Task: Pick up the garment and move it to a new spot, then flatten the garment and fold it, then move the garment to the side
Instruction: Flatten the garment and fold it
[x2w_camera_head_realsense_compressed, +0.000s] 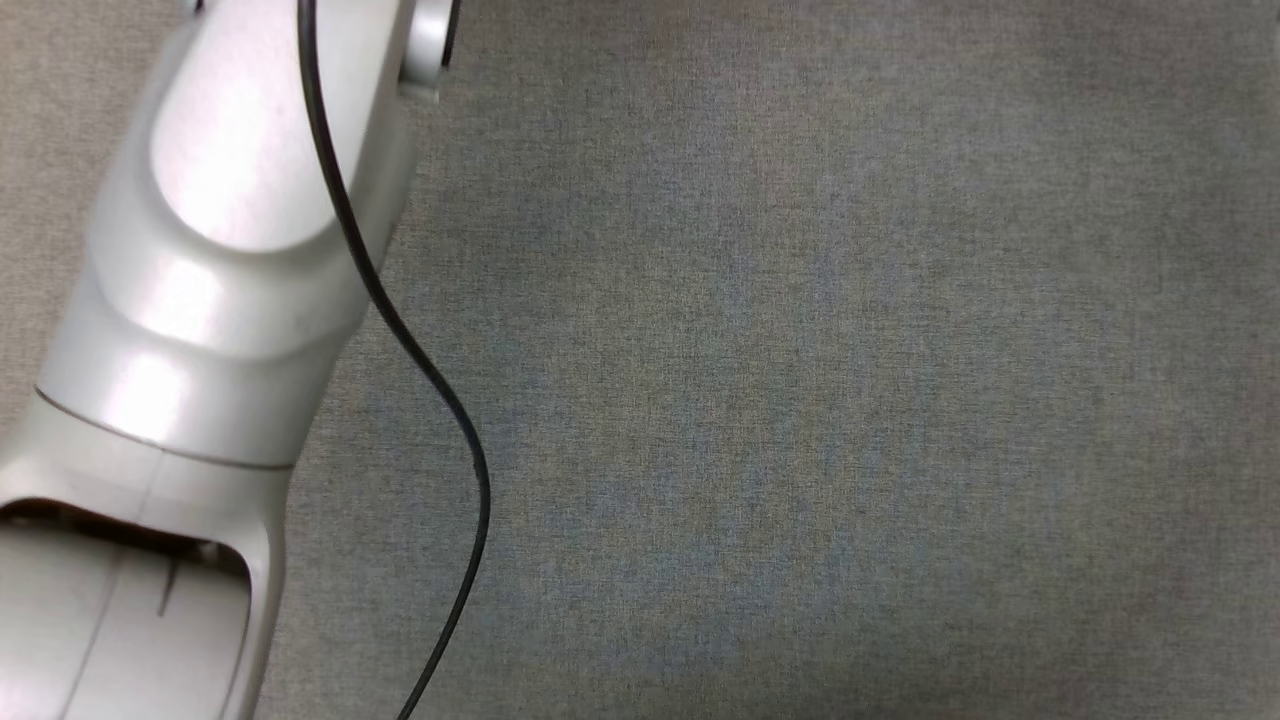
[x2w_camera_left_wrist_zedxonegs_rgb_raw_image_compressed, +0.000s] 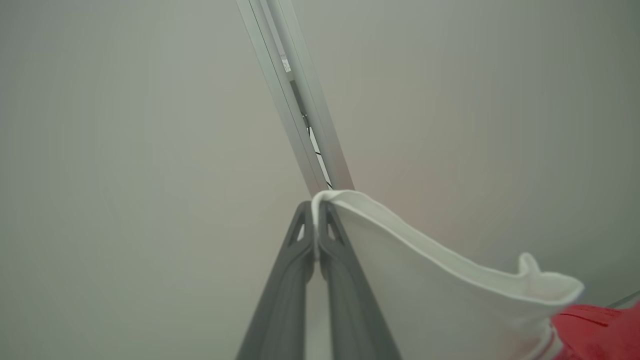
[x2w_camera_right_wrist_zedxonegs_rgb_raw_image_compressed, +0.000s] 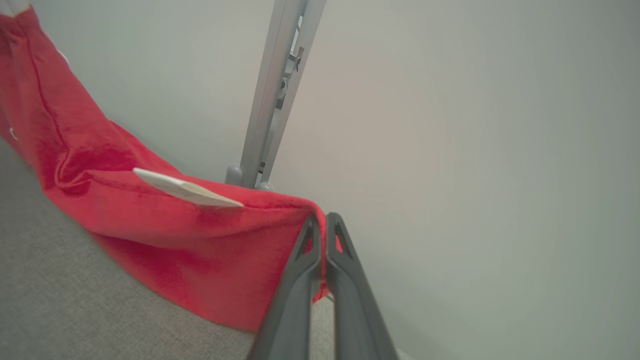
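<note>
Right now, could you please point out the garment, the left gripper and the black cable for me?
garment (x2w_camera_right_wrist_zedxonegs_rgb_raw_image_compressed: 150, 235): right wrist view, on its red cloth.
left gripper (x2w_camera_left_wrist_zedxonegs_rgb_raw_image_compressed: 315, 205): left wrist view, between the fingertips pinching the garment's white edge.
black cable (x2w_camera_head_realsense_compressed: 486, 500): head view, on the outermost bend of its curve.

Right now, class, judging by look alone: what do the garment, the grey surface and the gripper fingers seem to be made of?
Garment: soft cloth; its red part looks fuzzy and matte, perhaps fleece, sagging in folds.
White part: smoother knit, with a stitched hem.
Grey surface: probably woven fabric, fine mottled weave, matte.
Fingers: likely moulded plastic, dark grey, smooth with a dull sheen.
</note>
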